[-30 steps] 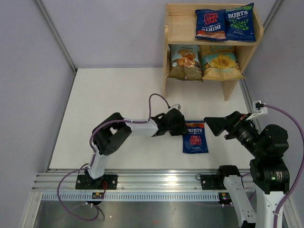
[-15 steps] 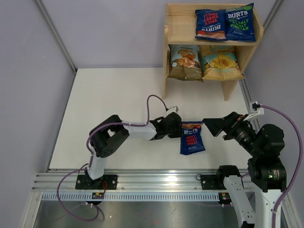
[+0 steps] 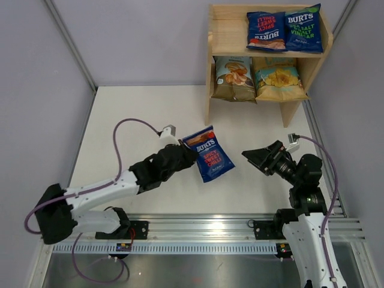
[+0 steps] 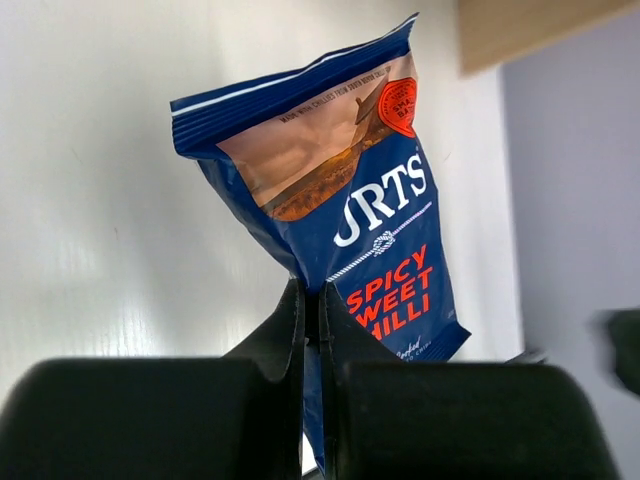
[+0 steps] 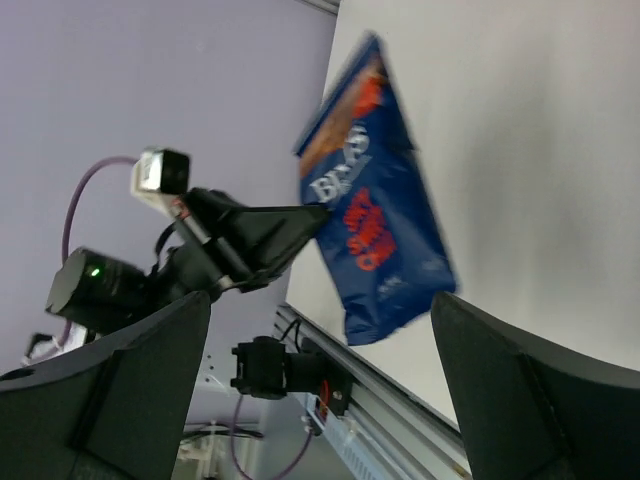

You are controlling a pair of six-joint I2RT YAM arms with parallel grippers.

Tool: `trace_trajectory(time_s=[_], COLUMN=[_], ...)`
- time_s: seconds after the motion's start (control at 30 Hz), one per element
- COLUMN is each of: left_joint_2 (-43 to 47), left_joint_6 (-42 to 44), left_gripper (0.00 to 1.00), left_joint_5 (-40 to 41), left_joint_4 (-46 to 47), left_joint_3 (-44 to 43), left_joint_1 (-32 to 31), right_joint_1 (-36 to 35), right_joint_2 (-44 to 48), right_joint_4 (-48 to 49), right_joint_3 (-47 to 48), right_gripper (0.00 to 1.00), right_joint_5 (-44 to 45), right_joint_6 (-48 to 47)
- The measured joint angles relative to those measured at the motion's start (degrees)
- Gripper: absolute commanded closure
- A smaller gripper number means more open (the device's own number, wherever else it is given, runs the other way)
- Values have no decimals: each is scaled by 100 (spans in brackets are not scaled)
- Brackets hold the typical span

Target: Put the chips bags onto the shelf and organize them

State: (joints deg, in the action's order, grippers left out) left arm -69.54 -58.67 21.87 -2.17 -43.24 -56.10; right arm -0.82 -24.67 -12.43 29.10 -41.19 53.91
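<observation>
My left gripper [image 3: 187, 157] is shut on the side edge of a small dark-blue BURTS bag [image 3: 209, 155] and holds it lifted and tilted above the table; the bag fills the left wrist view [image 4: 350, 220] and shows blurred in the right wrist view [image 5: 372, 215]. My right gripper [image 3: 255, 155] is open and empty, to the right of the bag. The wooden shelf [image 3: 225, 33] stands at the back right. Two BURTS bags [image 3: 283, 30] lie on its top tier. The tan-and-teal bag [image 3: 234, 78] and the light-blue-and-olive bag [image 3: 278, 78] stand on the lower tier.
The left end of the shelf's top tier is bare wood. Grey walls close in the white table [image 3: 138, 138] on the left, the back and the right. An aluminium rail [image 3: 198, 231] with the arm bases runs along the near edge.
My left gripper has lifted the BURTS bag off the table and swung it left, tilting it. The right arm has shifted left and lower in the top view.
</observation>
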Motion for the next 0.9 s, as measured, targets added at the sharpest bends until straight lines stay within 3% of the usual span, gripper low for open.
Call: trace_trajectory(time_s=[0.17, 0.33, 0.6, 0.9], left_joint_2=[1252, 2138, 2962, 3314], left_joint_6=[-9, -26, -463, -914], left_gripper=[100, 100, 100, 100], left_joint_5=[533, 951, 1246, 1250], left_joint_4=[-396, -715, -903, -1051], left_joint_3=[52, 24, 9, 11], left_joint_1=[138, 160, 173, 173], right_joint_1=[-492, -2267, -4481, -5407], right_joint_2=[-199, -376, -1799, -3248], right_joint_4=[1010, 1982, 3362, 4197], right_joint_3=[-776, -896, -702, 297], right_gripper=[3, 8, 17, 23], right_joint_5=[232, 1204, 3121, 4288], right_joint_6=[831, 1010, 321, -461])
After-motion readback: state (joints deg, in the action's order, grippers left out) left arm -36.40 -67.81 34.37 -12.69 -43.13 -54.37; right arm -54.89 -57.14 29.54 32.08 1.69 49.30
